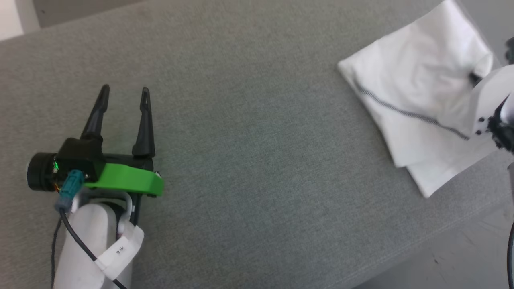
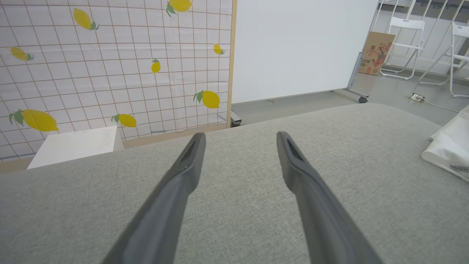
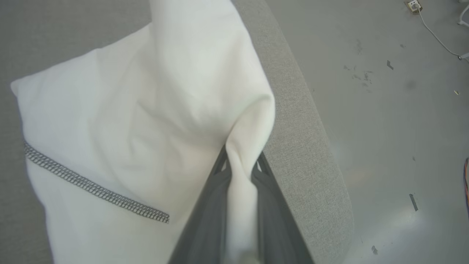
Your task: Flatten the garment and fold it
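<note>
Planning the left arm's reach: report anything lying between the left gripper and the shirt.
Nothing visible does. Bare grey cushion separates the open left gripper from the shirt, which the right gripper grips by a fold.

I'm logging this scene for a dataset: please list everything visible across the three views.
garment: one, white with a dark grey zigzag seam, lying in layers near the cushion's right edge
cushion: one, grey fabric, under the garment
lemon-print backdrop: one, white grid with yellow lemons, beyond the cushion
board: one, white, beside the backdrop
box: one, white, before the backdrop
folding chairs: two, white, far floor
cardboard box: one, brown, near the chairs
socket: one, white, on the floor
floor: grey
left gripper: dark, open over bare cushion
right gripper: dark, shut on a garment fold
</note>
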Available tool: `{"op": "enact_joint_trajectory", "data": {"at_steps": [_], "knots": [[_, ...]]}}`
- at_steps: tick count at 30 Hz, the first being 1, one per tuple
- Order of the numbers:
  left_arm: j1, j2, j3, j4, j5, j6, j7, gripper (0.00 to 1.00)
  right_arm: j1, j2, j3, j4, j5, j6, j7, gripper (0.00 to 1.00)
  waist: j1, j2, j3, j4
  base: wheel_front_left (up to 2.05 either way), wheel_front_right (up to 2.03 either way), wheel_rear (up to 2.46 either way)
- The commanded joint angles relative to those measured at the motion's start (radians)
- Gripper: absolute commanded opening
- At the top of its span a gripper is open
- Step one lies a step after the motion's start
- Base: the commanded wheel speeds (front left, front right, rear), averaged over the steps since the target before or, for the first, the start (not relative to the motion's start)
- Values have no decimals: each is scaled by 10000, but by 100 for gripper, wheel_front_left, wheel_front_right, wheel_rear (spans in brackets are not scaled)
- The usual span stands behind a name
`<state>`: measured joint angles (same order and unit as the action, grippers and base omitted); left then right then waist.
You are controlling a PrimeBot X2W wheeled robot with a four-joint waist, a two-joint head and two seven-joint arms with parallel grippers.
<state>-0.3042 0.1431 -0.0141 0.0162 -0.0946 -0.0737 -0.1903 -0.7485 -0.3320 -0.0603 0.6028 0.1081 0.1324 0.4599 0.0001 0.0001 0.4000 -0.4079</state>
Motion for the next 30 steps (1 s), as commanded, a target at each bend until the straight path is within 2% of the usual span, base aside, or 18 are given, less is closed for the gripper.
{"op": "enact_joint_trajectory", "data": {"at_steps": [1, 8, 13, 14, 15, 19, 22, 26, 30], "knots": [[-226, 161, 3, -157, 100, -32, 99, 100, -343, 82, -359, 226, -292, -17, -305, 0, -1, -1, 810, -409, 0, 0, 0], [-322, 514, -16, -806, 228, -35, 620, 100, -1236, 177, -2273, 1201, -1937, -17, -1658, 0, -1, -1, 1351, -283, 0, 0, 0], [-274, 630, -12, -1059, 237, -2, 783, 100, -1536, 295, -3144, 1717, -2860, -17, -2039, 0, -1, -1, 1423, -202, 0, 0, 0], [-260, 637, -14, -1074, 233, 14, 794, 100, -1575, 325, -3317, 1818, -2976, -17, -2102, 20, -1, -1, 1396, -179, 0, 0, 0], [-211, 583, -27, -1017, 174, 65, 726, 100, -1600, 276, -3589, 1904, -3371, -17, -2475, 100, -1, -1, 1209, -92, 0, 0, 0], [-87, 389, -55, -734, -11, 134, 452, 100, -1572, 185, -3544, 1866, -3774, -17, -3192, 100, -1, -1, 720, 102, 0, 0, 0], [32, 192, -80, -387, -198, 169, 154, 100, -1466, 168, -3322, 1835, -3612, -17, -3739, 100, -1, -1, 218, 332, 0, 0, 0], [238, -115, -34, 186, -537, 234, -230, 100, -1111, 261, -2965, 1492, -2660, -17, -4758, 100, -1, -1, -575, 753, 0, 0, 0], [439, -335, 2, 624, -845, 266, -459, 100, -322, 362, -2095, 779, -1463, -17, -5647, 100, -1, -1, -1312, 1209, 0, 0, 0]]}}
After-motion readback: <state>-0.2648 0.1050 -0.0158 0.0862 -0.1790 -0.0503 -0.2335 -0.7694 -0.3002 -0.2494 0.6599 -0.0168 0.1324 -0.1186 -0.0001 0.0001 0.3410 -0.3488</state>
